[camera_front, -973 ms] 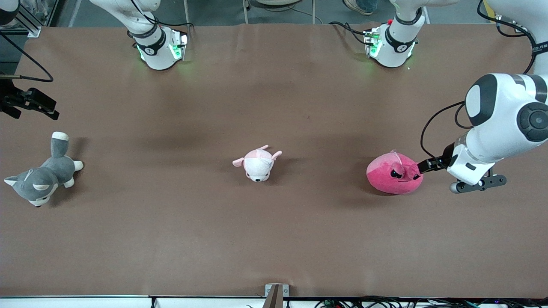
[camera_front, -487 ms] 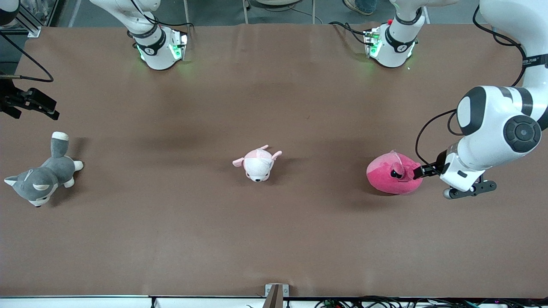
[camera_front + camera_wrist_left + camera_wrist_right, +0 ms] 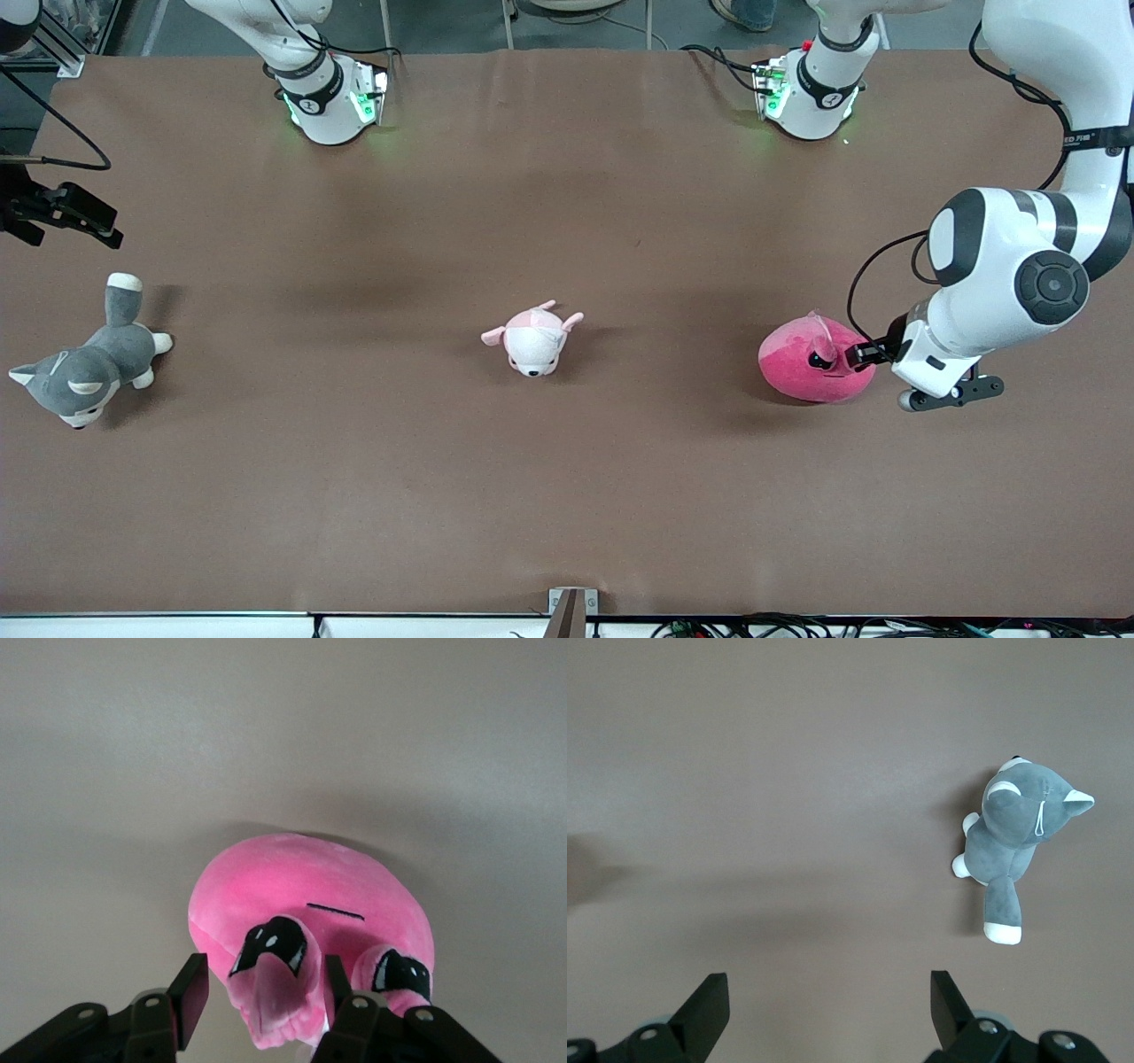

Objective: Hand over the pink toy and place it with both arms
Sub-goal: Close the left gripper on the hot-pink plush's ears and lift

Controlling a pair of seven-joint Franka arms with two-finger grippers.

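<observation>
The left gripper is mostly hidden in the front view: only its black tip shows, pressed against the round, hot-pink plush toy at the side facing the left arm's end of the brown, matte worktop. The left wrist view gives the detail: the two black fingers stand apart, straddling a soft pink ear flap next to the toy's angry black eye patches, not yet clamped. The toy rests on the worktop, toward the left arm's end, its underside out of sight.

The right gripper waits at the right arm's end, its arm cut off by the picture edge; the right wrist view shows its fingers wide apart over the worktop.

A small pale pink-and-white plush animal lies mid-worktop. A fuzzy grey-and-white plush husky lies on its side near the right arm's end, nearer the front camera than the right gripper's spot.
</observation>
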